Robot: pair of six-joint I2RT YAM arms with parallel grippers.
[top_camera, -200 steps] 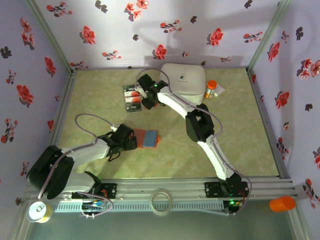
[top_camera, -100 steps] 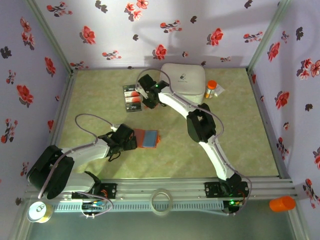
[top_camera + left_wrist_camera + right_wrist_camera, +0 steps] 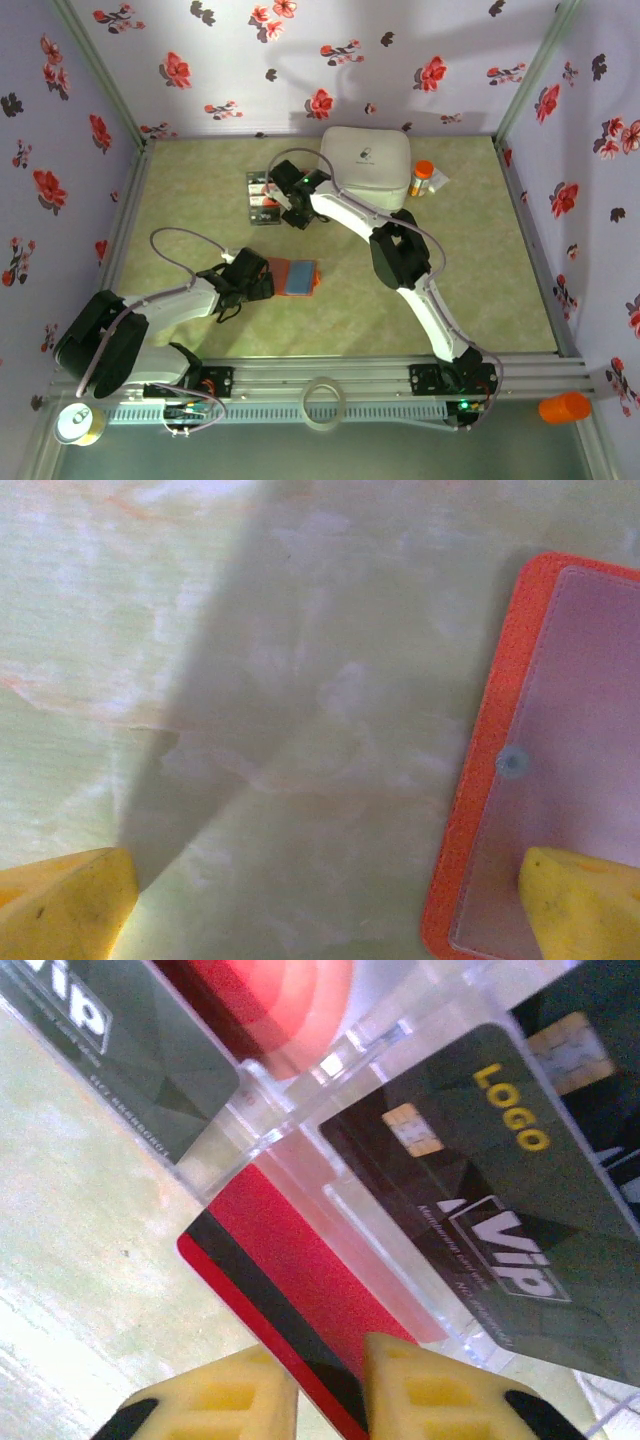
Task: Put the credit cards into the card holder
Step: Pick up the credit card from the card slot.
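**Q:** Overhead view: where do the task's items lie?

**A:** The credit cards [image 3: 264,199] form a dark block on the green surface [image 3: 480,260], just left of the white rounded box [image 3: 366,160]. The right gripper [image 3: 292,197] sits at their right edge. The orange card holder [image 3: 297,277] lies nearer the arm bases, well apart from the cards, with the left gripper [image 3: 262,282] at its left edge.

**Q:** Left wrist view: how does the gripper stand?

**A:** The left gripper [image 3: 325,905] has its yellow fingers spread wide. One fingertip is over bare surface, the other over the card holder [image 3: 500,710], whose orange rim frames a pale window with a small stud.

**Q:** Right wrist view: state and lettering?

**A:** The right gripper [image 3: 330,1390] is drawn close on a red card [image 3: 290,1270] with a black stripe, the card's edge running between the fingers. Beside it, a dark card [image 3: 480,1210] reads "LOGO" in yellow and "VIP" in white, and bears a gold chip. A second dark card [image 3: 110,1040] also shows "VIP". The finer print is too small to read. The cards rest in a clear plastic tray [image 3: 300,1110].

**Q:** Any other marking?

**A:** The white rounded box carries a small dark emblem, not legible. An orange-capped pill bottle [image 3: 422,178] stands just right of it.
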